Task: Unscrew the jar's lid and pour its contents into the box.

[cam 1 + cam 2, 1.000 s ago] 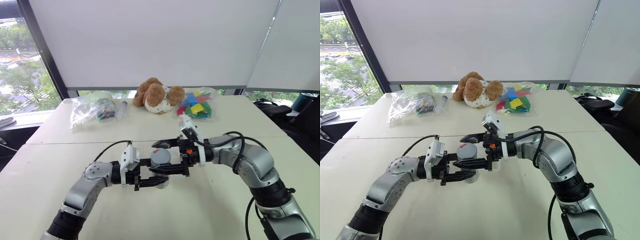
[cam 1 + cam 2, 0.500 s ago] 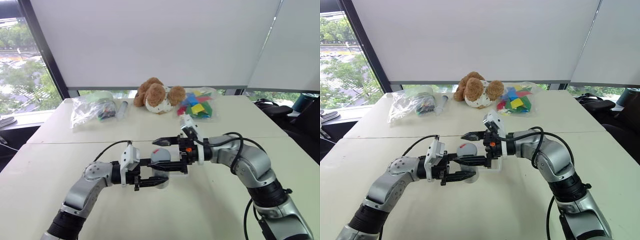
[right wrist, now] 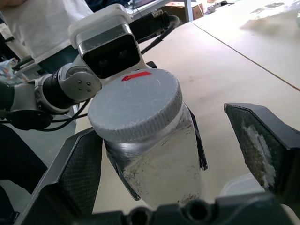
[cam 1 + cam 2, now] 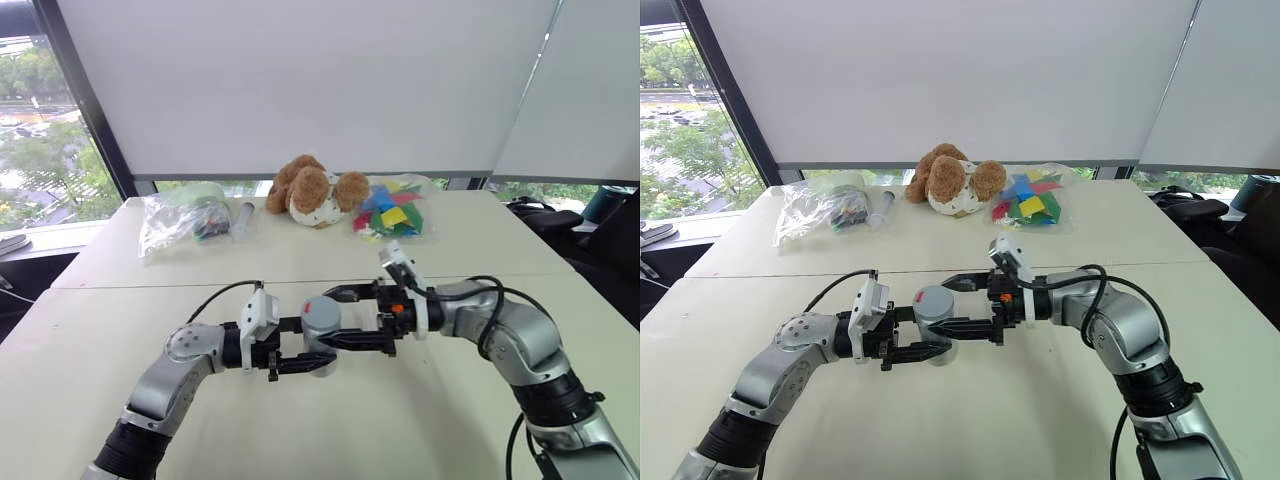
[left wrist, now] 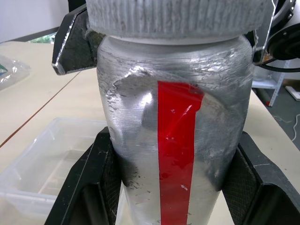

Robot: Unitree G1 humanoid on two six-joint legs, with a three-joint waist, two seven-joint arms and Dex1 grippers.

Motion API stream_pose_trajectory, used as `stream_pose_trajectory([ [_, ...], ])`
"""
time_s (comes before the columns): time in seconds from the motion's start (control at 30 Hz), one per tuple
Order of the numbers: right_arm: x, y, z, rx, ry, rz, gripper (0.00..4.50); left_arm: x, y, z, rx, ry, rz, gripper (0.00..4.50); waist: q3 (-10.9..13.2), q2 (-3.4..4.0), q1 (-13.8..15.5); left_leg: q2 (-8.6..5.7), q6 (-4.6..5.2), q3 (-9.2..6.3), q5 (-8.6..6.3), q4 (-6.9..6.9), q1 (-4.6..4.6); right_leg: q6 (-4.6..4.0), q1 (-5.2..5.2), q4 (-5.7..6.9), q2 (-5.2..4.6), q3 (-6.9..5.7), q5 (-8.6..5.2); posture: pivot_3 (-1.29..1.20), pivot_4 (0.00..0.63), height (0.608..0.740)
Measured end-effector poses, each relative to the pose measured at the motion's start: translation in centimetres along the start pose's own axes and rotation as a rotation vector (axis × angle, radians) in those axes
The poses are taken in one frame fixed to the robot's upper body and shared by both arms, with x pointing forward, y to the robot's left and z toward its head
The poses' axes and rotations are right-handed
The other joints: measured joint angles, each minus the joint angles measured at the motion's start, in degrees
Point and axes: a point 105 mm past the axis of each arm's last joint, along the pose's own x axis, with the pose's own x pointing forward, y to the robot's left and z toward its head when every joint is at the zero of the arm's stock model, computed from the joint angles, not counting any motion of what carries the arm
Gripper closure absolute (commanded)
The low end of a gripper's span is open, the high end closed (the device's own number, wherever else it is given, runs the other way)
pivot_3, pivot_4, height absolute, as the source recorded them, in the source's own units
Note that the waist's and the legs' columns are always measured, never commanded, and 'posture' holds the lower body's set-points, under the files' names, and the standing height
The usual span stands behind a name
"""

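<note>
My left gripper [image 4: 322, 346] is shut on the body of the jar [image 5: 178, 140], a silver-grey jar with a red stripe, and holds it upright above the table. The ribbed grey lid [image 3: 136, 105] sits on top of the jar. My right gripper [image 4: 336, 318] comes in level from the right and is open, with one finger on each side of the lid and a clear gap on at least one side. The box [image 5: 42, 168], a clear shallow tray, lies on the table just beyond and below the jar. The contents are hidden inside the jar.
At the far edge of the table lie a teddy bear [image 4: 312, 190], a clear bag of coloured pieces [image 4: 395, 212] and another clear bag [image 4: 185, 218]. A person in a white shirt [image 3: 42, 23] stands past the table.
My right gripper has drawn back to the right and dropped slightly, still open; its fingertips now reach only to the lid. The left gripper and the jar have stayed in place.
</note>
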Motion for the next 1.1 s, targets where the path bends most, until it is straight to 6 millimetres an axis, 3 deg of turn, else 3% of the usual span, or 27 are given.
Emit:
stream_pose_trajectory([
  [0.33,0.9,0.7,2.5,-0.075,-0.059,0.041,0.03,-0.1,-0.1,-0.1,0.004,-0.002,-0.001,2.28,0.0,0.0,-0.1,0.0,0.0,-0.01,0.0,0.0,0.0,0.0,0.0,0.01,0.0,0.0,0.0,0.0,0.15,0.74],
  [0.63,1.8,0.9,1.9,-0.071,-0.041,0.055,0.03,-0.1,-0.1,-0.1,0.005,0.0,0.0,2.28,0.0,0.0,0.1,0.0,0.0,0.0,0.0,0.01,-0.01,0.0,0.0,0.0,-0.01,0.0,0.0,0.0,0.15,0.74],
  [0.73,1.9,0.9,1.8,-0.073,-0.04,0.057,0.87,-0.1,-0.1,-0.1,0.005,0.0,0.0,2.28,0.0,0.0,0.1,0.0,0.0,0.0,0.0,0.01,-0.01,0.0,0.0,0.0,0.0,0.0,0.0,0.0,0.15,0.74],
  [0.83,2.0,0.9,1.9,-0.079,-0.049,0.057,2.2,-0.2,0.0,0.0,0.008,-0.001,0.003,2.28,0.0,0.0,0.1,0.0,0.0,-0.01,0.0,0.01,-0.01,0.0,0.0,0.0,0.0,0.0,0.0,0.0,0.15,0.74],
  [0.97,2.1,0.9,2.1,-0.074,-0.067,0.065,2.2,-0.2,0.0,0.1,0.013,-0.005,0.004,2.28,0.0,0.0,0.1,0.0,0.0,-0.01,0.0,0.01,-0.01,0.0,0.0,0.01,0.0,0.0,0.0,0.0,0.15,0.74],
  [1.1,1.7,1.6,3.5,0.068,-0.243,0.118,2.2,-0.4,-0.3,0.9,0.041,-0.018,-0.012,2.28,0.0,0.02,0.1,0.01,0.0,0.0,0.0,0.0,-0.01,0.01,0.0,0.02,-0.01,0.01,0.01,0.0,0.15,0.74],
])
